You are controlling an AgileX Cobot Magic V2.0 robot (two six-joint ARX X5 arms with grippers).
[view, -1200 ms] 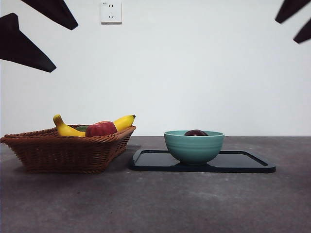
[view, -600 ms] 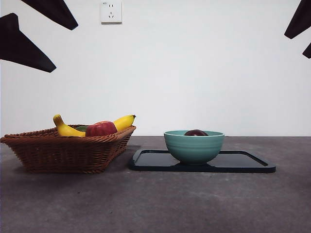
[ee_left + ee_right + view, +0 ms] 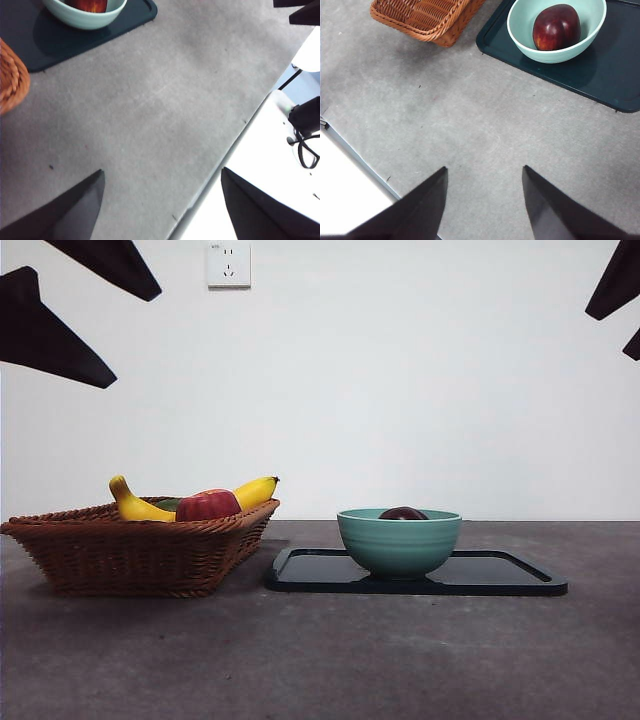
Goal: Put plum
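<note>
Nearest the front camera lies a bare stretch of the grey, mottled surface (image 3: 320,660). Beyond it, at about 8 o'clock from the picture's middle, stands a brown wicker basket (image 3: 140,550), and over its rim show a yellow banana (image 3: 140,506), a red apple (image 3: 208,505) and a sliver of something green that is too hidden to name. Just beside the basket, at about 5 o'clock from the middle, a flat black tray (image 3: 500,575) lies on the surface, and a pale green ribbed bowl (image 3: 399,542) stands near the tray's middle. The plum (image 3: 556,27) lies inside that bowl: in the front view only its dark top (image 3: 403,513) clears the rim, while the right wrist view shows it whole, glossy and dark maroon, resting against the bowl's floor. Farthest back is a white wall with a white power socket (image 3: 228,264) at 11 o'clock; a tiny mark sits on its upper left corner, too small to read, and no other writing shows anywhere. Both arms hang high and well apart from the fruit. The left end effector (image 3: 162,192) hovers over bare surface near its edge, its two jaws spread wide with nothing between them. The right end effector (image 3: 485,187) is likewise held apart and empty, above bare surface, with basket, tray and bowl in its view.
</note>
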